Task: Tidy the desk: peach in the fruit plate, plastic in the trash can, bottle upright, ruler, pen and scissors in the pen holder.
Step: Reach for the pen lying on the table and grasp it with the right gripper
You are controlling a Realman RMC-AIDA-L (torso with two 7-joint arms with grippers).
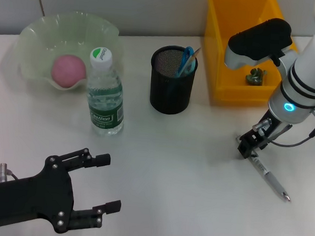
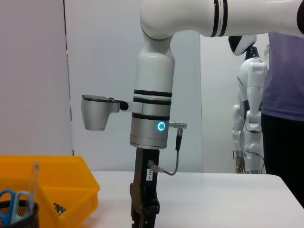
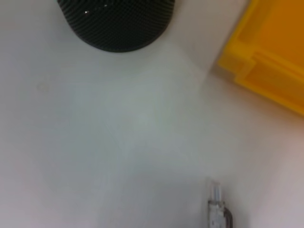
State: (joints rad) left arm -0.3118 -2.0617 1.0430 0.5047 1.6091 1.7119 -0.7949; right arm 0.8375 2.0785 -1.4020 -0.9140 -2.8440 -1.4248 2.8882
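Observation:
A pink peach (image 1: 68,69) lies in the pale green fruit plate (image 1: 38,33) at the back left. Beside it a clear bottle (image 1: 105,94) with a white cap stands upright. The black mesh pen holder (image 1: 172,83) holds blue-handled scissors (image 1: 187,54) and a clear ruler (image 1: 193,61). A crumpled piece of plastic (image 1: 255,77) sits in the yellow trash can (image 1: 231,91). A silver pen (image 1: 270,180) lies flat on the table at the right, and my right gripper (image 1: 248,148) stands straight down over its far end. My left gripper (image 1: 110,183) hovers open at the front left, holding nothing.
The left wrist view shows my right arm upright over the table with the trash can (image 2: 71,190), pen holder (image 2: 16,213), scissors (image 2: 12,199) and ruler (image 2: 34,173) beside it. Another white robot (image 2: 249,104) stands beyond the table. The right wrist view shows the pen (image 3: 216,211), holder (image 3: 116,23) and can (image 3: 270,57).

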